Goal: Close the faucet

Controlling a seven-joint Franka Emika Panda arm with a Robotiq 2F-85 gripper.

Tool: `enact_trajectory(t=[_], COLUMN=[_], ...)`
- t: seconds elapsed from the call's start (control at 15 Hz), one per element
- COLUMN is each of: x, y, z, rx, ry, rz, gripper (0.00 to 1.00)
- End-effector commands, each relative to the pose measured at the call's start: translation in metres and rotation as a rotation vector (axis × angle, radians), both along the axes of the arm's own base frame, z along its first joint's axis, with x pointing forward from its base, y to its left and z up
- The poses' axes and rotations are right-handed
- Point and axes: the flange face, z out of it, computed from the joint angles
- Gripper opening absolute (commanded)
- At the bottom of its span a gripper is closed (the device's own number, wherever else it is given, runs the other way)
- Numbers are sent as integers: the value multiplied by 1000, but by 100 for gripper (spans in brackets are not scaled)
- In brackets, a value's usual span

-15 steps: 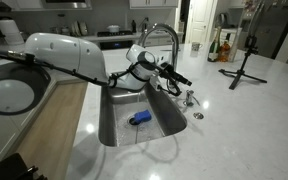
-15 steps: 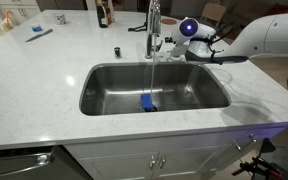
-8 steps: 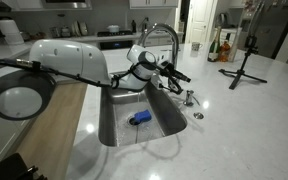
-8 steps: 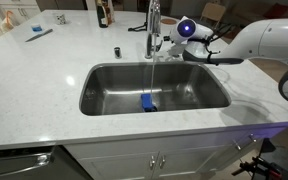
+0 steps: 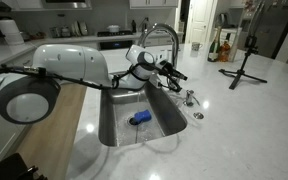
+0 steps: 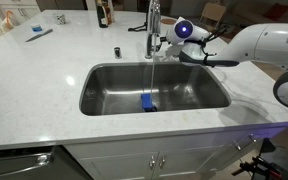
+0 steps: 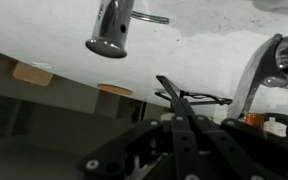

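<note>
**A:** Where is the faucet point(image 6: 153, 25)?

**B:** It stands upright at the back rim of the sink point(image 6: 209, 80), on the white table point(image 6: 44, 80). Water point(image 6: 151, 72) runs from its spout into the basin, close to a small blue object point(image 6: 147, 102), so it is not yet closed.

**A:** And the end effector point(image 6: 168, 47)?

**B:** It is near the faucet's base, on the same side as the lever. Its fingers are closed, but I cannot tell whether they touch anything.

**A:** How will the faucet handle?

**B:** I judge it rigid, fixed metal that won't bend or tip. Polished chrome is slippery, though, more so if wet.

**A:** So where should it take hold?

**B:** Not on the arched spout. The wrist view shows what looks like a slim lever point(image 7: 154, 18) jutting from a chrome stem. That is probably the part to grip or push, near its tip. It should need only light, steady force.
</note>
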Motion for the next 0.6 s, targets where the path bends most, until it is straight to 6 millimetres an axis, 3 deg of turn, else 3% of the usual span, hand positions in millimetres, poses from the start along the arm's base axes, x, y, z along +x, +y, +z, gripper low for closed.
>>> enact_trajectory(t=[0.0, 0.53], x=[6, 10], y=[4, 14], z=[2, 1], rx=[-5, 4], ry=[-15, -38], rz=[55, 160], gripper=[0, 0])
